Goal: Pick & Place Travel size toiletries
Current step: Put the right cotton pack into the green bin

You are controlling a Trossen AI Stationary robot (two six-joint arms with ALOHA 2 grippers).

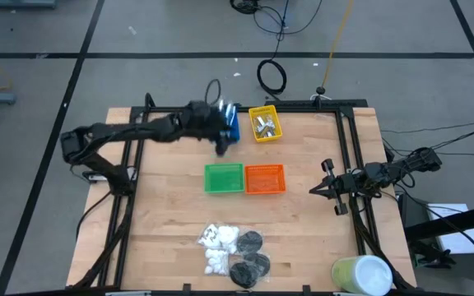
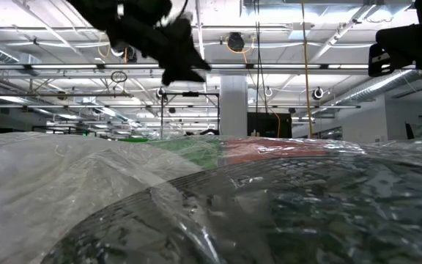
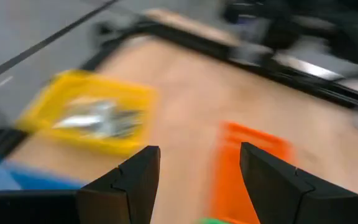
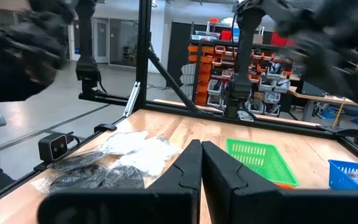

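My left hand (image 1: 223, 140) hangs released and empty over the blue bin (image 1: 231, 125), beside the yellow bin (image 1: 265, 123); right hand (image 1: 321, 188) sits clenched at the worktop's (image 1: 171, 205) right edge.

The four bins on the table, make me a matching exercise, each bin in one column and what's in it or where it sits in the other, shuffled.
Things:
1. yellow bin
2. blue bin
3. green bin
4. orange bin

Descriptions:
A. partly under the left gripper
B. holds silvery tubes
C. mid-table, on the right arm's side of its neighbour
D. mid-table, on the left arm's side of its neighbour

Pairs: 1-B, 2-A, 3-D, 4-C
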